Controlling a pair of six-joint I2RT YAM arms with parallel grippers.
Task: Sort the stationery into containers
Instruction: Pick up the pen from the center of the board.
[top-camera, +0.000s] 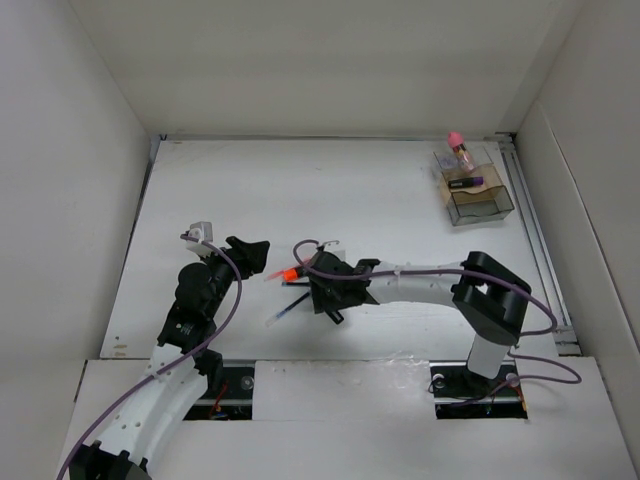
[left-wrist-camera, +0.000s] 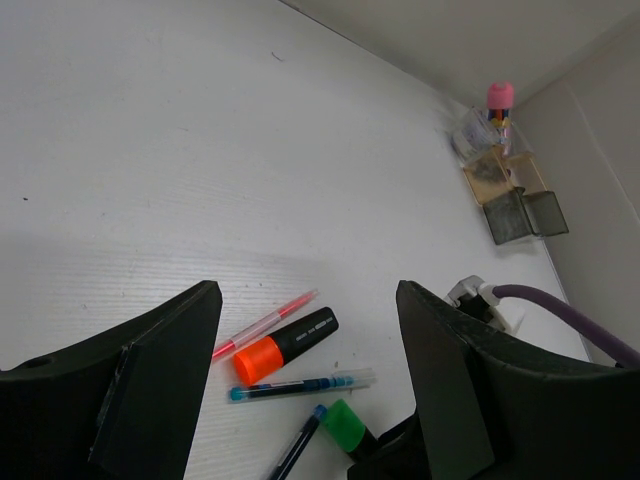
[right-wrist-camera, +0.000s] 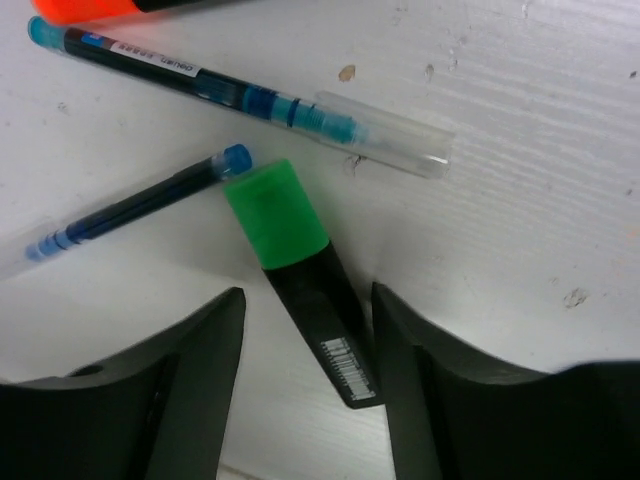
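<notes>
Early, we judge: only the purple-ended black highlighter (top-camera: 465, 183) lies in the smoky-grey clear plastic organiser (top-camera: 495, 212) far right, with one pink-topped stick at its far end, inside or not we cannot tell. Loose mid-table we count one orange-ended highlighter (left-wrist-camera: 285, 345), one green-ended highlighter (right-wrist-camera: 298, 262), two blue pens, namely the clear-capped blue pen (right-wrist-camera: 240, 95) and the second blue pen (right-wrist-camera: 130, 208), plus one thin pink pen (left-wrist-camera: 265, 323). Right gripper (right-wrist-camera: 308, 295) jaws are spread astride the green one, not pinching; left gripper (left-wrist-camera: 308, 290) jaws are spread, empty.

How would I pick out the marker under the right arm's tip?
On the white table, find the right gripper. Between its open jaws, among pens, lies a short black highlighter. Unlike the orange-capped one nearby, its cap is green.
</notes>
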